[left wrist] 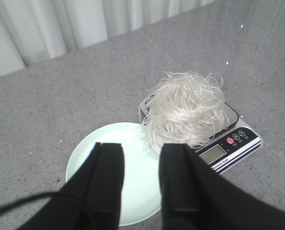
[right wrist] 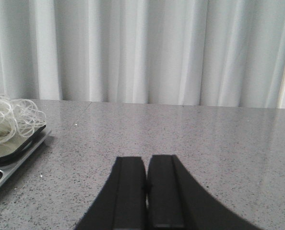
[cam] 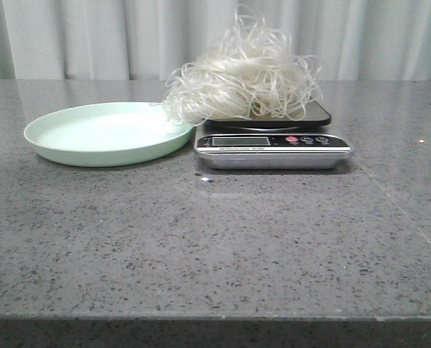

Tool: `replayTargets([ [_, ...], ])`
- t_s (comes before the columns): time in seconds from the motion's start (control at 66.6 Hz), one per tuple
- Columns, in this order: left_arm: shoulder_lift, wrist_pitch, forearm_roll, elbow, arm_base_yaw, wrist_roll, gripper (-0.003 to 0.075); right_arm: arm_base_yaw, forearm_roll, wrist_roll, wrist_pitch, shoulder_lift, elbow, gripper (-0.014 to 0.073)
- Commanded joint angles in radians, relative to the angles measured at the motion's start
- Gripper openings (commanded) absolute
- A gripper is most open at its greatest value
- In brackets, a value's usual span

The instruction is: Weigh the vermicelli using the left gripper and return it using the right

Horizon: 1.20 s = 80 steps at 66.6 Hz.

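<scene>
A fluffy tangle of thin, glassy white vermicelli [cam: 243, 72] sits on the dark platform of a scale [cam: 273, 141], in the upper middle of the front view. The heap is wider than the platform, and its left strands spill over the edge and onto the right rim of a plate [cam: 70, 148]. The plate is pale mint green, round and shallow, and holds nothing apart from those overhanging strands. It lies at the left of the frame, just beside the scale.

The scale has a silver front with a small display and a row of round buttons, one of them red. The reading on the display is too small to make out.

Both stand on a speckled grey table [cam: 215, 254], with pale curtains [cam: 92, 36] hanging behind it.

Neither arm shows in the front view. In the left wrist view, the left gripper [left wrist: 141, 165] hovers above the near part of the plate, its two black fingers apart with nothing between them. The vermicelli [left wrist: 186, 109] and scale [left wrist: 231, 143] lie beyond it, toward the right of that frame.

In the right wrist view, the right gripper [right wrist: 147, 175] has its fingers pressed together, empty, over bare table. The scale and a few strands appear at the left edge of that frame.
</scene>
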Motion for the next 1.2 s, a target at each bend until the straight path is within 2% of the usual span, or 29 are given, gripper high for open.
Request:
replayTargets([
  [0.0, -0.148, -0.159, -0.001, 0.113, 0.001, -0.01, 0.0204, -0.005, -0.012, -0.003, -0.081, -0.017, -0.007, 0.0167],
  [0.315, -0.574, -0.238, 0.004, 0.511, 0.001, -0.01, 0.0126, -0.005, -0.012, -0.003, -0.081, -0.017, -0.007, 0.0167],
  [0.526, -0.87, -0.245, 0.007, 0.734, 0.001, -0.01, 0.0127, -0.005, -0.012, -0.003, -0.081, -0.017, -0.007, 0.0167],
  [0.616, -0.956, -0.299, 0.015, 0.816, 0.001, -0.01, 0.0127, -0.005, -0.012, -0.003, -0.081, -0.017, -0.007, 0.0167],
  [0.676, -0.964, -0.349, 0.015, 0.836, 0.001, -0.01, 0.0127, -0.005, -0.012, -0.003, -0.081, -0.017, -0.007, 0.0167],
  [0.841, -0.941, -0.357, 0.015, 0.836, 0.001, -0.01, 0.0127, -0.005, -0.012, -0.003, -0.093, -0.017, -0.007, 0.0167],
  [1.037, -0.941, -0.358, 0.015, 0.836, 0.001, -0.01, 0.0127, -0.005, 0.034, -0.002, -0.209, -0.016, -0.037, 0.0167],
  [1.112, -0.941, -0.358, 0.015, 0.836, 0.001, -0.01, 0.0127, -0.005, 0.043, -0.002, -0.138, -0.004, -0.104, 0.0167],
  [1.187, -0.941, -0.36, 0.015, 0.836, 0.001, -0.01, 0.0127, -0.004, 0.042, -0.002, 0.063, 0.049, -0.216, 0.0167],
])
